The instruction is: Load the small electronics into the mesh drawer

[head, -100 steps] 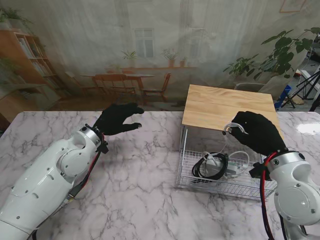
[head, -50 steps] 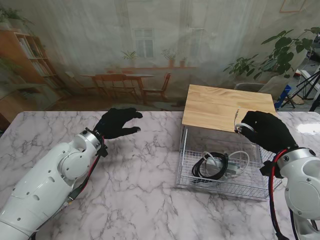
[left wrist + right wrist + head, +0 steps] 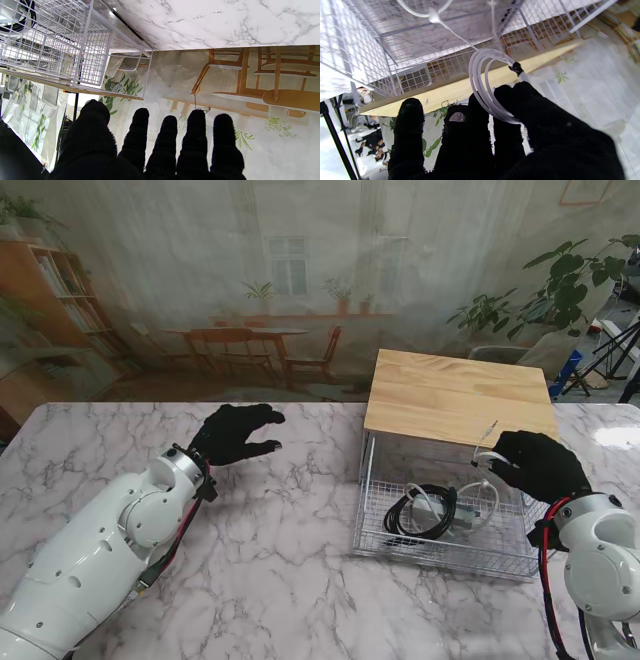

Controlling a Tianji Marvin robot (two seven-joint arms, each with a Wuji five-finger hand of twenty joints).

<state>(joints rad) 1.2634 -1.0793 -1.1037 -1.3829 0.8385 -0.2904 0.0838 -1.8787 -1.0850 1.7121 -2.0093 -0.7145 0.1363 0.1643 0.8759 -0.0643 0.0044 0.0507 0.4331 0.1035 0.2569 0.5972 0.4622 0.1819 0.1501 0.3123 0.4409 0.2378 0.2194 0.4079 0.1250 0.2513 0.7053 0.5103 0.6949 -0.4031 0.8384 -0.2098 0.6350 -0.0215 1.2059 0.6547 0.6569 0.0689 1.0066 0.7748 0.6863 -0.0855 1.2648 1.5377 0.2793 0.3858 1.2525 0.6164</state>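
Note:
The white mesh drawer (image 3: pixel 372 502) stands pulled out under a wooden top (image 3: pixel 455 392) at the right. Inside lie a coiled black cable (image 3: pixel 418 512) and a white charger (image 3: pixel 466 518). My right hand (image 3: pixel 535 463), in a black glove, hovers over the drawer's right side, shut on a coiled white cable (image 3: pixel 485 454); the right wrist view shows the white cable (image 3: pixel 482 87) pinched between thumb and fingers above the mesh drawer (image 3: pixel 357 50). My left hand (image 3: pixel 235 432) hangs open over the marble at the left, fingers (image 3: pixel 170 140) spread and holding nothing, with the mesh drawer (image 3: pixel 75 50) off to its side.
The marble table (image 3: pixel 270 560) stretches between both arms. A printed backdrop of a café scene hangs behind the table. Potted plants (image 3: pixel 560 290) and a tripod stand beyond the right edge.
My right hand, with the white cable, has swung right past the wooden top's front edge and come down toward the drawer's right side. The left hand has sunk slightly.

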